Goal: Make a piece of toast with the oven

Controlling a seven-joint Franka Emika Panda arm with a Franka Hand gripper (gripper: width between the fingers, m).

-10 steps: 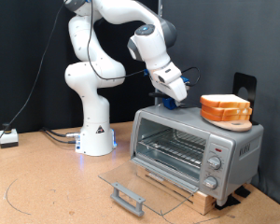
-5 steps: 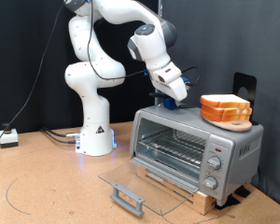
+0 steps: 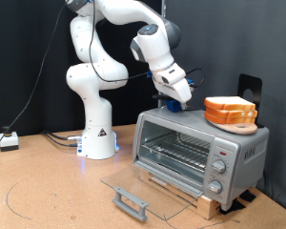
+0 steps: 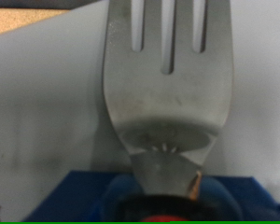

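No change detected between the earlier exterior frames and now, except that the gripper has opened wider. Arm [image 3: 114, 57] in identical pose at upper centre of frame; end effector [image 3: 173, 103] at same spot over rear top of the oven [image 3: 200, 148], centre right. Glass door [image 3: 143, 191] lying open at lower centre, likewise unmoved. Stack of bread slices on round tan board [image 3: 231, 118] on oven top, right of frame, position unaltered.

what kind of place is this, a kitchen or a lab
Most likely a robot lab staged as a kitchen: a Franka arm bolted to a bare brown table, black backdrop, and a toaster oven with its door open, bread on a round tan board on top.
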